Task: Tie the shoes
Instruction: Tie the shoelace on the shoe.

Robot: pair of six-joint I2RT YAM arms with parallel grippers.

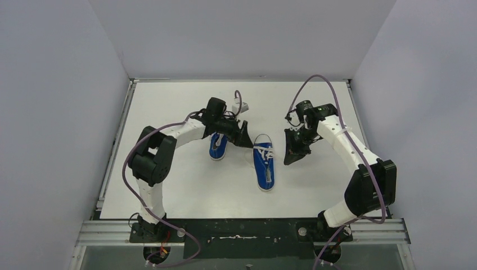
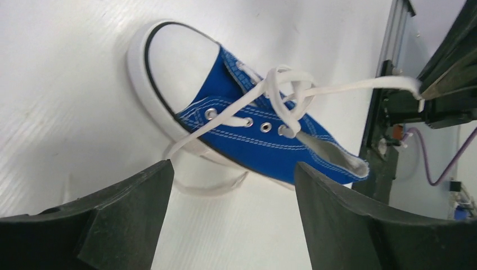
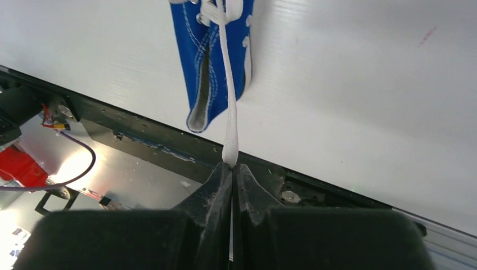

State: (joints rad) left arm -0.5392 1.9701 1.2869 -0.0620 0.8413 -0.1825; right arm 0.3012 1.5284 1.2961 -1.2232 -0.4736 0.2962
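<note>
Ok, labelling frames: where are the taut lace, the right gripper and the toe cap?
taut lace (image 3: 229, 101), right wrist view, middle stretch.
right gripper (image 3: 232, 169), right wrist view, between fingertips.
toe cap (image 2: 174, 56), left wrist view, white top.

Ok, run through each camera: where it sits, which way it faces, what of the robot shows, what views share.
Top external: above and behind the bases, looking down on the table; left arm, right arm, left shoe and right shoe show.
Left wrist: on the left arm, facing the right shoe past the open left gripper.
Right wrist: facing that shoe's heel opening past the right gripper, shut on its lace.
Shared: both wrist views show that shoe and its taut lace.
</note>
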